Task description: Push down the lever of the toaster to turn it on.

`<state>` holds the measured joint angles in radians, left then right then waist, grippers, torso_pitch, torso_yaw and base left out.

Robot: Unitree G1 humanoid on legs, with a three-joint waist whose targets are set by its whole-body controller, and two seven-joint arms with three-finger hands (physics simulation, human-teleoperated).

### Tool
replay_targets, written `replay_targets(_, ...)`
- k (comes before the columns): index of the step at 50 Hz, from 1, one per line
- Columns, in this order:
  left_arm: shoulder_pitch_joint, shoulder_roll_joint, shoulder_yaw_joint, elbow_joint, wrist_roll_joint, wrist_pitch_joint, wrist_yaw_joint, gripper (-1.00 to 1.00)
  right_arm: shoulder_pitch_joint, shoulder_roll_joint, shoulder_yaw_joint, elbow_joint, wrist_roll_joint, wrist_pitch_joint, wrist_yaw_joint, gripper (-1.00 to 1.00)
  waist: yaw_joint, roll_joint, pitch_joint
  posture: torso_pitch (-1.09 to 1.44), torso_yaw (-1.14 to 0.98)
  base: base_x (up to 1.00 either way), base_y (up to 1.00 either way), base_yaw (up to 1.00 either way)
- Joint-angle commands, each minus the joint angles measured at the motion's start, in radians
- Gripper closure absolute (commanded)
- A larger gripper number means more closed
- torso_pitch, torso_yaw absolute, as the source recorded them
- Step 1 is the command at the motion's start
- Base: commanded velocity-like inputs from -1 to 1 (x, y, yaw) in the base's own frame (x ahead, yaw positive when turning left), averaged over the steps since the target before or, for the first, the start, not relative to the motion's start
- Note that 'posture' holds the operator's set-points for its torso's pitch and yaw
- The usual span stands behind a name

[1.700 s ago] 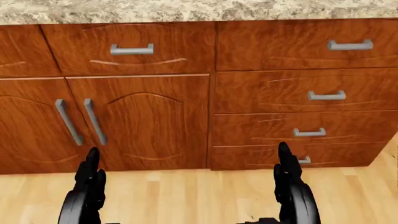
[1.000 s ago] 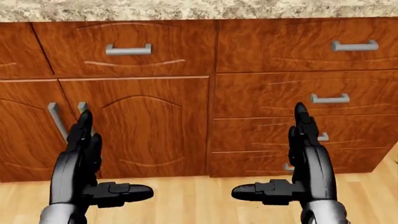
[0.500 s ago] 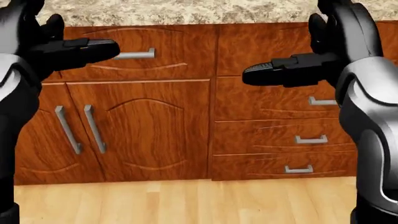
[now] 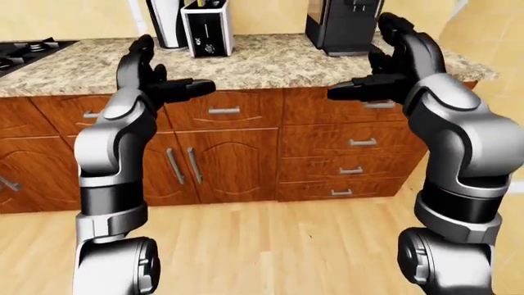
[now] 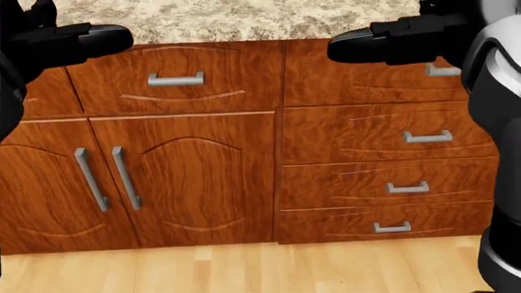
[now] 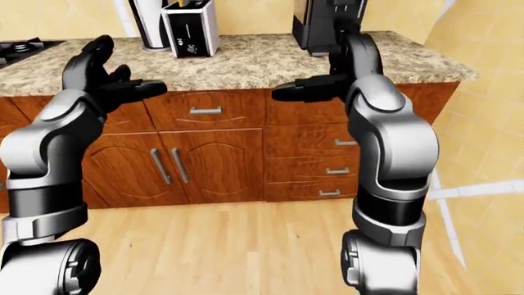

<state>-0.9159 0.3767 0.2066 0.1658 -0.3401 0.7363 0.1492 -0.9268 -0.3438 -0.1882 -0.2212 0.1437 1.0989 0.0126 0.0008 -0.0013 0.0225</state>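
The toaster [image 4: 206, 27], a white box with a black face and a small dial, stands on the granite counter [image 4: 262, 61] near the top of the left-eye view, left of centre. I cannot make out its lever. My left hand [image 4: 168, 70] is open, fingers up and thumb pointing right, held at counter height below and left of the toaster, apart from it. My right hand [image 4: 364, 61] is open too, thumb pointing left, well right of the toaster. In the head view the two thumbs show, the left thumb [image 5: 81, 39] and the right thumb [image 5: 383, 39], with part of my left fingers and of my right arm.
A tall black appliance [image 4: 344, 24] stands on the counter behind my right hand. A white and black jug-like appliance [image 4: 168, 21] stands left of the toaster. A stove [image 4: 24, 52] is at the far left. Wooden cabinet doors [image 5: 179, 177] and drawers [image 5: 391, 146] sit below the counter.
Both hands have risen from near the floor to counter height, thumbs pointing inward. The head view has tilted up a little, so more counter edge shows.
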Motion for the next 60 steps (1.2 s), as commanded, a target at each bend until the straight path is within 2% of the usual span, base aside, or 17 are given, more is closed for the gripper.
replay_targets(1,-0.04,0.008,0.0,-0.031,0.002,-0.017,-0.006,-1.0,-0.025,-0.012,-0.006,-0.01,0.006,-0.04,-0.005,-1.0,-0.005,0.007,-0.02,0.0,0.0,0.0,0.09,0.0)
replay_targets(4,-0.048,0.011,0.002,-0.03,0.004,-0.013,-0.01,-1.0,-0.009,-0.003,0.0,-0.018,0.013,-0.048,-0.012,-1.0,-0.008,-0.029,-0.012,0.0,0.0,0.0,0.09,0.0)
replay_targets(9,-0.053,0.006,0.002,-0.039,0.003,-0.001,-0.009,-1.0,-0.025,-0.011,0.004,0.0,0.012,-0.049,-0.013,-1.0,-0.002,-0.016,-0.024,0.0,0.0,0.0,0.09,0.0)
replay_targets(13,-0.051,0.007,0.0,-0.048,0.004,0.006,-0.01,-1.0,-0.046,-0.017,0.004,0.012,0.012,-0.044,-0.011,-1.0,-0.001,0.023,-0.017,0.0,0.0,0.0,0.09,0.0)
replay_targets(15,-0.055,0.007,0.002,-0.051,0.002,0.012,-0.008,-1.0,-0.051,-0.019,0.001,0.015,0.014,-0.045,-0.01,-1.0,-0.006,0.073,-0.017,0.0,0.0,0.0,0.09,0.0)
replay_targets(18,-0.056,0.003,0.002,-0.047,0.002,0.008,-0.008,-1.0,-0.051,-0.023,-0.001,0.009,0.014,-0.037,-0.012,-1.0,-0.008,0.066,-0.015,0.0,0.0,0.0,0.1,0.0)
replay_targets(26,-0.055,0.001,-0.001,-0.05,-0.002,0.009,-0.011,-1.0,-0.04,-0.026,-0.002,0.007,0.016,-0.037,-0.014,-1.0,-0.003,-0.006,-0.014,0.0,0.0,0.0,0.11,0.0)
replay_targets(29,-0.057,0.001,-0.002,-0.056,-0.001,0.016,-0.01,-1.0,-0.038,-0.036,-0.001,0.005,0.012,-0.03,-0.005,-1.0,0.001,-0.084,-0.026,0.0,0.0,0.0,0.12,0.0)
replay_targets(30,-0.057,0.0,-0.003,-0.054,0.0,0.013,-0.011,-1.0,-0.044,-0.04,-0.002,-0.001,0.011,-0.021,-0.003,-1.0,-0.004,-0.041,-0.018,0.0,0.0,0.0,0.12,0.0)
replay_targets(32,-0.049,-0.006,-0.008,-0.077,-0.002,0.026,-0.013,-1.0,-0.049,-0.043,-0.004,0.003,0.009,-0.023,0.0,-1.0,0.001,-0.058,-0.024,0.0,0.0,0.0,0.12,0.0)
replay_targets(39,-0.085,-0.009,-0.009,-0.06,0.002,0.036,-0.012,-1.0,-0.036,-0.043,-0.01,-0.005,0.008,-0.027,0.009,-1.0,0.001,-0.002,-0.01,0.0,0.0,0.01,0.14,0.0)
replay_targets(41,-0.082,-0.011,-0.011,-0.053,0.005,0.025,-0.014,-1.0,-0.025,-0.038,-0.01,-0.008,0.008,-0.032,0.007,-1.0,-0.003,0.033,-0.009,0.0,0.0,0.01,0.16,0.0)
replay_targets(43,-0.08,-0.011,-0.008,-0.057,0.004,0.03,-0.012,-1.0,-0.029,-0.034,-0.008,-0.009,0.009,-0.027,0.003,-1.0,-0.007,0.104,-0.027,0.0,0.0,0.02,0.16,0.0)
replay_targets(44,-0.079,-0.01,-0.006,-0.053,0.004,0.027,-0.012,-1.0,-0.031,-0.035,-0.007,-0.005,0.009,-0.03,0.004,-1.0,-0.003,0.061,-0.017,0.0,0.0,0.02,0.17,0.0)
replay_targets(53,-0.077,-0.013,-0.008,-0.058,-0.002,0.031,-0.006,-1.0,-0.043,-0.04,-0.007,-0.004,0.008,-0.02,0.013,-1.0,-0.006,0.006,-0.006,0.0,0.0,0.06,0.14,0.0)
replay_targets(57,-0.084,-0.014,-0.008,-0.05,-0.004,0.027,-0.006,-1.0,-0.049,-0.044,-0.006,0.003,0.006,-0.023,0.015,-1.0,0.002,-0.07,-0.013,0.0,0.0,0.09,0.12,0.0)
replay_targets(60,-0.082,-0.015,-0.006,-0.048,-0.009,0.024,-0.001,-1.0,-0.042,-0.039,-0.003,-0.004,0.005,-0.02,0.015,-1.0,0.006,-0.063,-0.01,0.0,0.0,0.09,0.12,0.0)
